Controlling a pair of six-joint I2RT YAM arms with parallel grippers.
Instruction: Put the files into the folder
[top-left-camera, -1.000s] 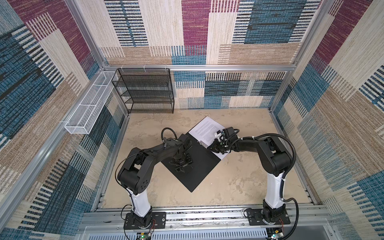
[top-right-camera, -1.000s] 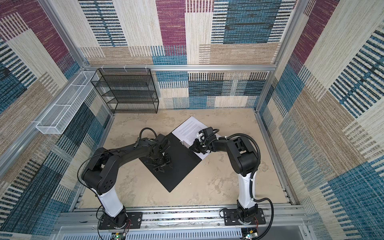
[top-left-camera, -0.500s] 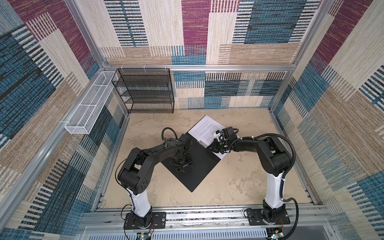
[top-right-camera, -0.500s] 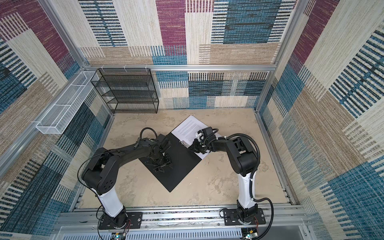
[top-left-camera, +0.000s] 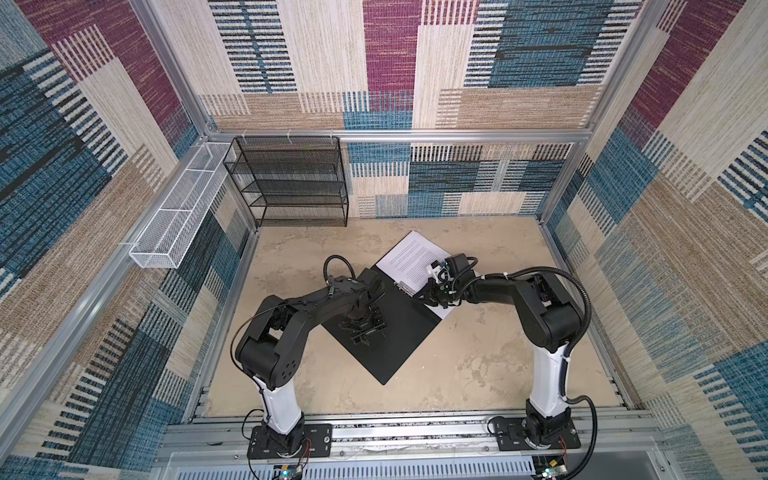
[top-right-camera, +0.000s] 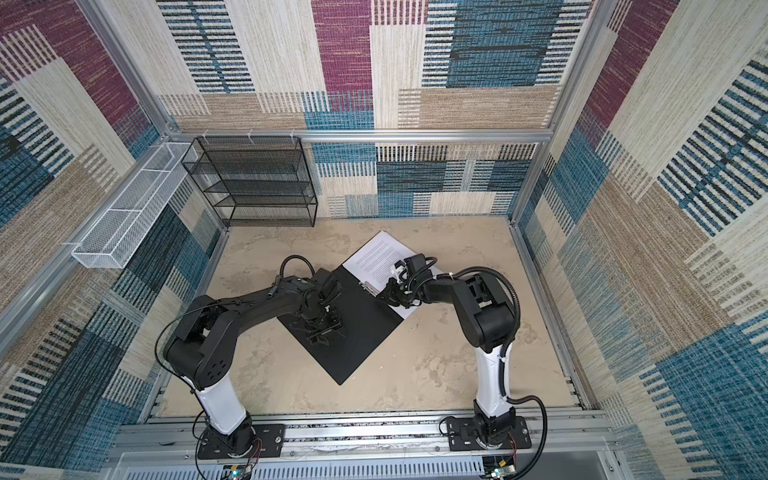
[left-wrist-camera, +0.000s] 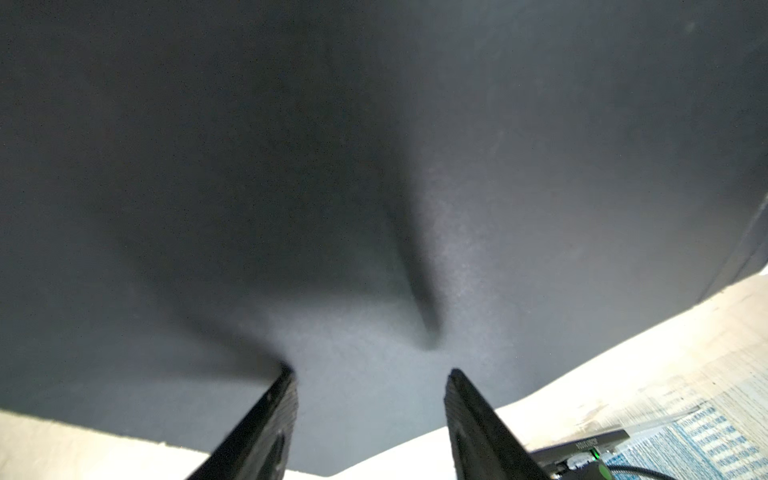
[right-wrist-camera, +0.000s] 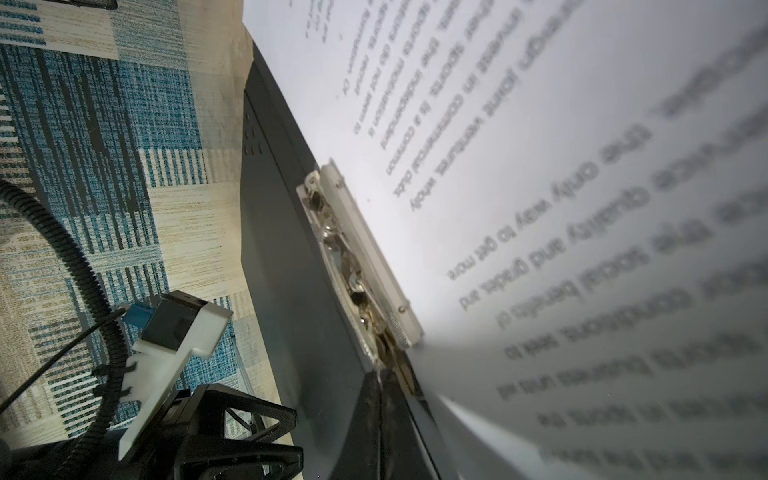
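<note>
The folder (top-left-camera: 399, 336) (top-right-camera: 361, 336) lies open on the table like a diamond, its black inside up. The files (top-left-camera: 411, 259) (top-right-camera: 376, 257), white sheets with printed text, lie on its far half beside the metal spine clip (top-left-camera: 405, 286) (right-wrist-camera: 361, 266). My left gripper (top-left-camera: 365, 328) (top-right-camera: 322, 328) (left-wrist-camera: 370, 372) points down onto the bare black half (left-wrist-camera: 332, 166), open, tips at the surface with nothing between them. My right gripper (top-left-camera: 419, 293) (top-right-camera: 384, 291) (right-wrist-camera: 386, 374) is shut, its tips at the near end of the clip, along the files' (right-wrist-camera: 540, 166) edge.
A black wire-mesh rack (top-left-camera: 286, 183) stands at the back left wall. A white mesh basket (top-left-camera: 178, 216) hangs on the left rail. Bare beige table (top-left-camera: 478, 365) surrounds the folder. The left arm's wrist camera (right-wrist-camera: 174, 332) shows close beside the right gripper.
</note>
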